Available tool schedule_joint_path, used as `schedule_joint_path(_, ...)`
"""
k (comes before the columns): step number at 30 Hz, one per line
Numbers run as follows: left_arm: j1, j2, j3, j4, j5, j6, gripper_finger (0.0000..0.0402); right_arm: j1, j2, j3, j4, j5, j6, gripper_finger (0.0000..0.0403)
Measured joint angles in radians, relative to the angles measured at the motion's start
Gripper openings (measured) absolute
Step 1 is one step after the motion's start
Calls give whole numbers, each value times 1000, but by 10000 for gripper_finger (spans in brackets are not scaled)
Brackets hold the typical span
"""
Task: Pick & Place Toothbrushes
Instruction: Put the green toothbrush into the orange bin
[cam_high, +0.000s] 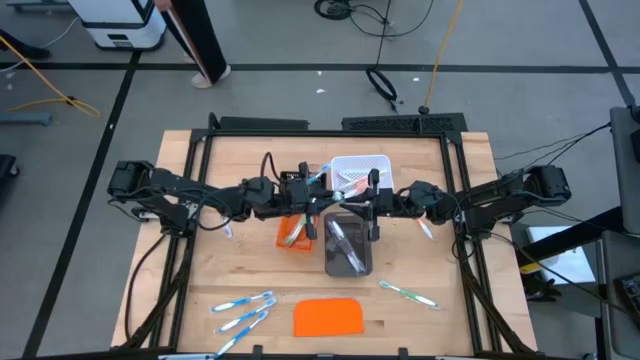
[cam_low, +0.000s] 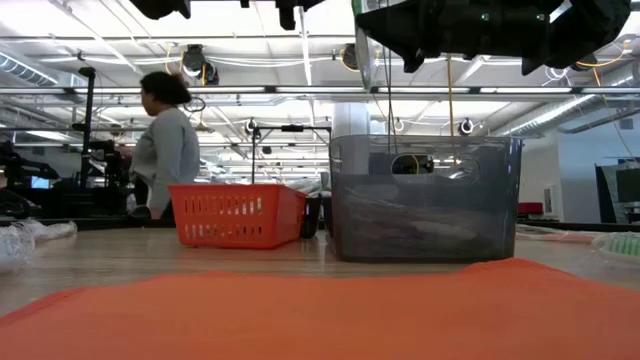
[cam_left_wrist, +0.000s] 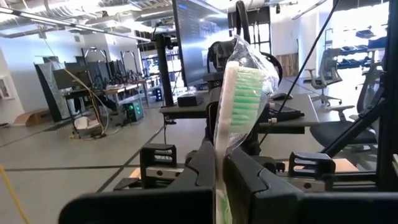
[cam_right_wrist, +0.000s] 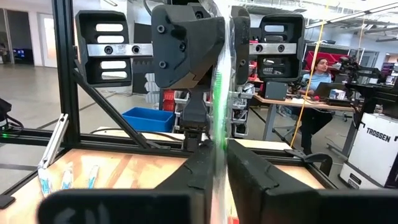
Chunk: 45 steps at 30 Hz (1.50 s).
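A green toothbrush (cam_high: 337, 191) in a clear wrapper hangs upright in the air between my two grippers, high above the grey bin (cam_high: 347, 248). My left gripper (cam_high: 312, 192) reaches in from the table's left and is shut on it. My right gripper (cam_high: 363, 197) faces it from the right, its fingers close on both sides of the wrapper. Three blue toothbrushes (cam_high: 245, 311) lie near the front left. Another green one (cam_high: 408, 293) lies flat at the front right. My left gripper (cam_left_wrist: 219, 158) pinches the wrapped toothbrush's handle (cam_left_wrist: 219, 146) between its two fingers, coming level from the table's left, fingers lying across it. The green-bristled head (cam_left_wrist: 244, 93) sticks up above the fingertips, clear of the table. My right gripper (cam_right_wrist: 221, 152) has the wrapped green handle (cam_right_wrist: 217, 118) between its two fingers, level from the table's right, across the brush. The brush runs on up into the left gripper's fingers (cam_right_wrist: 186, 43) opposite. It is lifted clear.
An orange basket (cam_high: 293, 233) stands left of the grey bin and a white basket (cam_high: 358, 171) behind it. A flat orange slab (cam_high: 328, 317) lies at the front. Small wrapped brushes lie by each arm (cam_high: 228, 230) (cam_high: 427, 230). A person (cam_low: 165, 150) stands beyond the table.
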Motion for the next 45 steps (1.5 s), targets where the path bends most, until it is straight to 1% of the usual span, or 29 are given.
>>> schedule_joint_path(3,-2,-12,0,-27,-23,0,3,0,0,0,-1,4,1,66)
schedule_joint_path(7,-4,-61,0,-127,-78,-21,3,-1,0,-1,-8,10,0,111)
schedule_joint_path(11,-5,-133,0,-296,-135,-77,2,-1,-11,-1,-22,9,-2,146)
schedule_joint_path(15,-10,-187,0,-466,-210,-167,2,-1,-26,-2,-39,34,-5,164)
schedule_joint_path(21,-11,-191,-1,-702,-263,-334,1,-8,-42,-2,-79,38,-13,167)
schedule_joint_path(26,-8,-183,-1,-819,-267,-444,1,-8,-43,-2,-83,34,-13,161)
schedule_joint_path(30,-8,-185,0,-848,-268,-496,1,-8,-43,-2,-82,34,-12,161)
schedule_joint_path(35,-11,-184,0,-931,-268,-575,1,-8,-43,-2,-83,33,-12,161)
schedule_joint_path(37,-11,-170,0,-945,-268,-609,1,-8,-43,-2,-84,33,-12,159)
schedule_joint_path(45,-14,-89,-2,-941,-249,-655,1,-7,-43,-2,-90,33,-12,159)
